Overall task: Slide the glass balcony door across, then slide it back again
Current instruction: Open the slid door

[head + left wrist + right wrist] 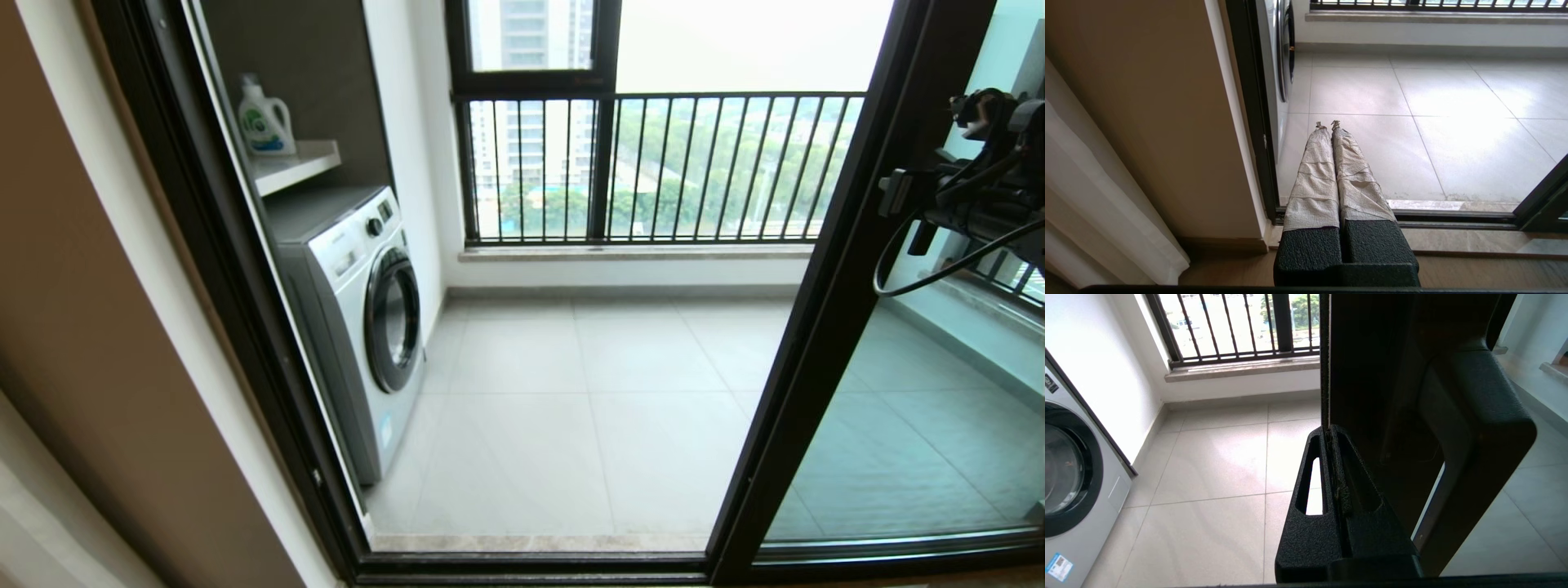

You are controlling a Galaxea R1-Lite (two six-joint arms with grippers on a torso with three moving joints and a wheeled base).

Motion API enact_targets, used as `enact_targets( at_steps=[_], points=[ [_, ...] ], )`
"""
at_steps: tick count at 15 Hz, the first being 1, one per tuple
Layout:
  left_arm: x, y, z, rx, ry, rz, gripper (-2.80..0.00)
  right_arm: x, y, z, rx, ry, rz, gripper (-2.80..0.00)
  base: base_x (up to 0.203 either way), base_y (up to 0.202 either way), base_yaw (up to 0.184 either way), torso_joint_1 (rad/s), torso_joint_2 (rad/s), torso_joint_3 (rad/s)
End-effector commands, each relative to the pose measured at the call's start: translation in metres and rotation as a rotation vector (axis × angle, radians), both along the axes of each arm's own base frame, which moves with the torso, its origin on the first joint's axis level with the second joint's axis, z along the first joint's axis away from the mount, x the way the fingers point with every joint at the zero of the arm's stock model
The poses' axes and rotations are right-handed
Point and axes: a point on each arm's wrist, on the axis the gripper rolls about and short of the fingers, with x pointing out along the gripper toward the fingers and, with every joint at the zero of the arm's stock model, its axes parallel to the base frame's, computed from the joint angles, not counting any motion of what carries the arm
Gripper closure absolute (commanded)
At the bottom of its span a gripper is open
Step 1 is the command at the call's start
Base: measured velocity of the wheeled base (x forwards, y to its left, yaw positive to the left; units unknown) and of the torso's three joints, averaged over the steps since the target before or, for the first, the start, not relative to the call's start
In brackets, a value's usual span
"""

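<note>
The glass balcony door (898,425) stands towards the right of the opening, and its dark upright (833,327) slants across the head view. My right gripper (898,196) is at that upright, at about mid height. In the right wrist view the right gripper (1328,430) is shut, its tips against the edge of the door upright (1372,375), with a large dark handle (1486,416) beside it. My left gripper (1327,123), its fingers wrapped in pale tape, hangs shut and low by the left side of the doorway, holding nothing.
A washing machine (367,310) stands on the balcony's left under a shelf with a detergent bottle (265,118). The black barred railing (653,163) closes the far side. The floor track (531,559) runs along the threshold. A white curtain (1094,196) hangs by the inner wall.
</note>
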Motion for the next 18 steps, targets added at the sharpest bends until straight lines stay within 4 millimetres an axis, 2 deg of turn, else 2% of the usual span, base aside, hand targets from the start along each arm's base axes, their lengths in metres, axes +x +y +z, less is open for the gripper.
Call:
enact_targets(
  at_steps=[1,12,18],
  points=[
    [0.0,0.0,0.0,0.0,0.002,0.0,0.0,0.002,-0.01,-0.003,0.0,0.003,-0.013,0.0,0.0,0.0,0.0,0.0,0.0,0.0],
    [0.0,0.0,0.0,0.0,0.002,0.0,0.0,-0.005,-0.052,-0.008,0.002,0.011,-0.058,0.0,0.0,0.0,0.0,0.0,0.0,0.0],
    [0.0,0.0,0.0,0.0,0.002,0.0,0.0,-0.008,-0.061,-0.007,0.001,0.008,-0.073,0.0,0.0,0.0,0.0,0.0,0.0,0.0]
  ],
)
